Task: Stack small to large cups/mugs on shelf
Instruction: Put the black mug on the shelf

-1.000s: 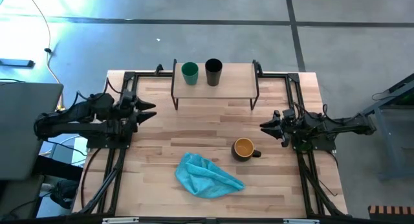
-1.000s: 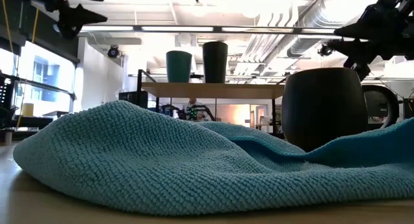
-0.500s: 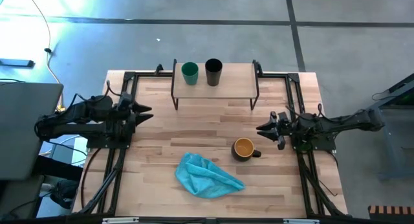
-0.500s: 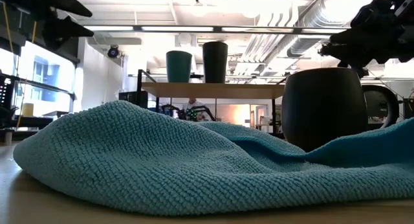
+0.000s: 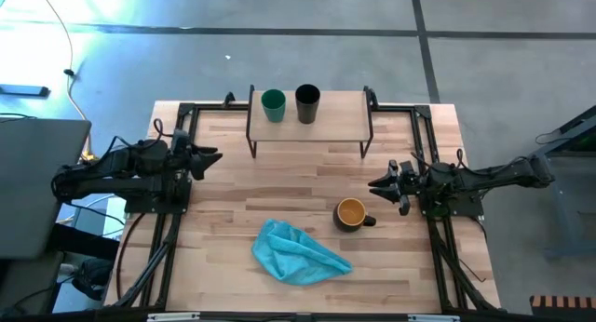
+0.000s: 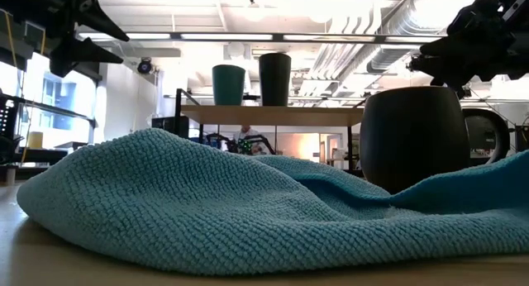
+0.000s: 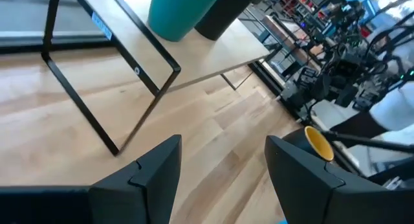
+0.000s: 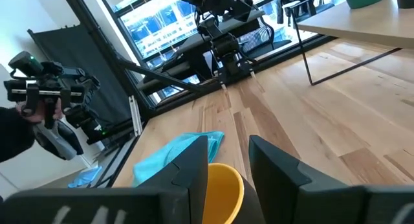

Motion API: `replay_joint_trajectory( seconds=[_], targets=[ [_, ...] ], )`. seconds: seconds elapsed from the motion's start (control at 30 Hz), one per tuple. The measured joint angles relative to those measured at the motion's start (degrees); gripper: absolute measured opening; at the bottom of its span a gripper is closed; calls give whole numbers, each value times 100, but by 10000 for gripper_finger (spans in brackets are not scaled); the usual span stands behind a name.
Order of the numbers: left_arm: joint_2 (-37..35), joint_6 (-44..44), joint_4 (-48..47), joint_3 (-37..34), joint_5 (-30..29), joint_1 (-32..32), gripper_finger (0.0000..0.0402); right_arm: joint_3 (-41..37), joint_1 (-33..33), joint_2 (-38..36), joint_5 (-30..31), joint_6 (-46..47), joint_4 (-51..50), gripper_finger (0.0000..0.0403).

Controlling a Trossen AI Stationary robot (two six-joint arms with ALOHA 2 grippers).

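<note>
A small green cup [image 5: 273, 103] and a taller black cup [image 5: 307, 101] stand upright side by side on the light-wood shelf [image 5: 340, 113] at the table's far edge. They also show in the low view, green cup [image 6: 229, 83] and black cup [image 6: 275, 78]. The dark mug with the yellow-orange inside [image 5: 350, 213] stands on the tabletop right of centre, its handle toward the right. My right gripper [image 5: 375, 185] is open and hovers just right of and above the mug, which shows below its fingers in the right wrist view [image 8: 223, 188]. My left gripper [image 5: 212, 157] is open and empty at the table's left side.
A crumpled blue cloth [image 5: 298, 252] lies on the table near the front, left of the mug. Black frame rails run along both table sides. A person's arm with a hand controller [image 8: 42, 104] shows beyond the table in the right wrist view.
My right gripper has come down and a little toward the near edge, closer to the mug. My left gripper has drawn back slightly toward the table's left edge and come lower. The cups, mug and cloth have stayed in place.
</note>
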Motion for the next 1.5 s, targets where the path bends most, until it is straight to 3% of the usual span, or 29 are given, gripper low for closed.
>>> replay_joint_trajectory(
  seconds=[0.17,0.3,0.4,0.5,0.57,0.6,0.7,0.87,0.97,1.27,1.5],
  targets=[
    [0,-469,48,0,-307,0,212,0,0,0,38,-11,2,103],
    [28,493,699,0,-585,0,211,0,0,0,217,-143,2,103],
    [31,2110,1428,-2,412,0,211,0,0,-1,271,-211,6,103],
    [22,3599,1785,0,2161,-4,211,0,0,-2,271,-219,7,103],
    [22,4197,2033,-79,3001,-8,211,0,0,0,271,-221,7,103],
    [11,4262,2240,-190,3109,-7,211,0,0,-2,271,-223,7,103],
    [-55,4102,2873,-713,2956,0,211,0,0,-2,273,-270,6,103],
    [-103,3777,4979,-1870,2943,-3,211,0,0,-2,275,-258,20,103],
    [-107,3610,5779,-2254,2822,-2,211,0,0,-2,275,-214,20,103],
    [-103,3479,6862,-2787,1980,-394,211,0,0,-2,278,-244,20,103],
    [-101,3807,6691,-2791,2065,-871,211,0,0,-1,280,-352,21,103]
  ],
)
